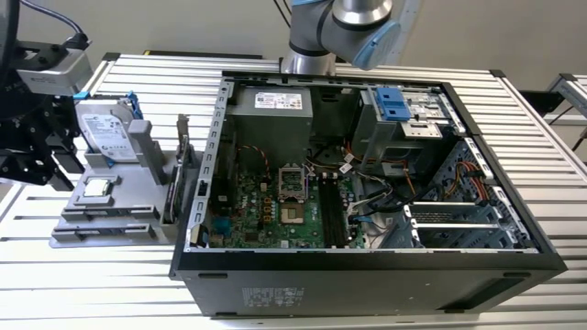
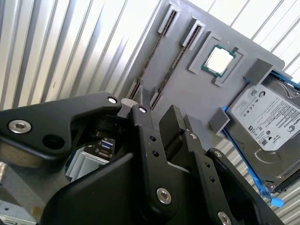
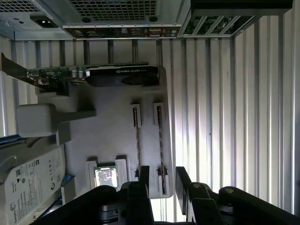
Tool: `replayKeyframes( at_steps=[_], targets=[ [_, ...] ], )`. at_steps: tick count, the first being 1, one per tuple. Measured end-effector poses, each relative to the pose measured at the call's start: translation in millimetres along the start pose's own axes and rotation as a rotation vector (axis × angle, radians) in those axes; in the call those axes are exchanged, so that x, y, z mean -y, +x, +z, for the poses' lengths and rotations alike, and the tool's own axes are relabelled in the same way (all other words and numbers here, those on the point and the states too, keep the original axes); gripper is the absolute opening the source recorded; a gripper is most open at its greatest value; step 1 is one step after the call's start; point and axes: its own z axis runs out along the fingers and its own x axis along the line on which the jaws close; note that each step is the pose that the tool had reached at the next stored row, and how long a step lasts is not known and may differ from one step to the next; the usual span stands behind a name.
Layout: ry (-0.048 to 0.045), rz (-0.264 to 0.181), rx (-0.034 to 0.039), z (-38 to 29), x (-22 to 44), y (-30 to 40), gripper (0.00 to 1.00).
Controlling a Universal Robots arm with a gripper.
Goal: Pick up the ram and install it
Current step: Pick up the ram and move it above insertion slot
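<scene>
The ram [image 3: 160,140] stands on its long edge in a slot of the grey holder [image 3: 112,136]. In the first wrist view its line runs straight into the gap between the jaws. It shows as a thin dark strip, edge-on, with a small grey bracket at each end. A second stick [image 3: 137,140] stands parallel in the next slot, just outside one finger.

The gripper [image 3: 163,182] hangs over the holder with its jaws spread, one to each side of the ram's line and pinching nothing. The step in hand looks like the approach for the pick-up: the ram is not yet lifted and nothing is installed. The fingertips stand several centimetres above the stick.

A grasp here would seem to call for the jaws to stay centred on that thin edge. They would need to close on its flat faces without catching the neighbour or the end brackets.

Farther out, past the second stick, a processor [image 3: 106,176] lies in its recess and a drive [image 3: 28,187] leans beyond it. A card [image 3: 112,74] stands at the holder's far end, towards the open case [image 1: 367,275].
</scene>
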Motion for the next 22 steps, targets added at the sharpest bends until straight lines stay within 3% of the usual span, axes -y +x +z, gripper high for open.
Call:
replayKeyframes(
  at_steps=[22],
  targets=[
    [0.0001,0.000,0.0001,7.9,0.2,0.1,1.00]
  ],
)
